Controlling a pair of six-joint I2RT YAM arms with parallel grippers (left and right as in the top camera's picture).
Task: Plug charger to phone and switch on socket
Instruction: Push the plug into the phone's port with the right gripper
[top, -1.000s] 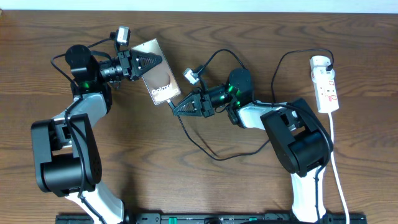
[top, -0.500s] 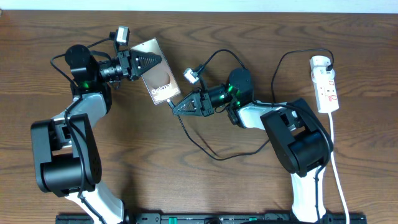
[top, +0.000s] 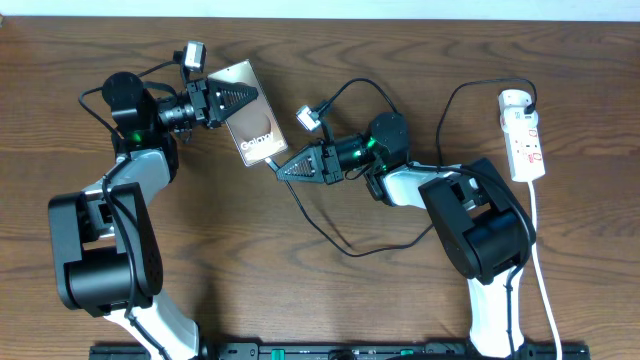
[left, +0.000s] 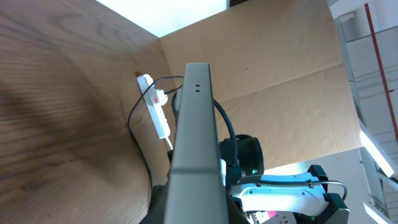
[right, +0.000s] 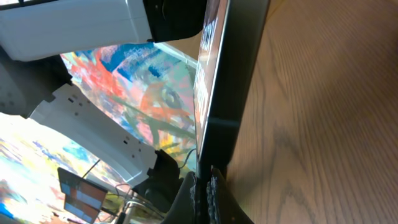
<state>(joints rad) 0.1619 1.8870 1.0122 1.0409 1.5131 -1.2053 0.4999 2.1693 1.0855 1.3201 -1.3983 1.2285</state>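
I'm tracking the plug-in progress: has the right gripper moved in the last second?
No, hardly at all. The right gripper has stayed almost still in the overhead view, at the phone's lower end and away from the fixed socket.

Lab, perhaps (cardboard walls (left: 280, 74), table (top: 300, 300))

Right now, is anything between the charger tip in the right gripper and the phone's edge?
Nothing visible. The right gripper holds the charger tip right at the lower edge of the phone, which the left gripper grips.
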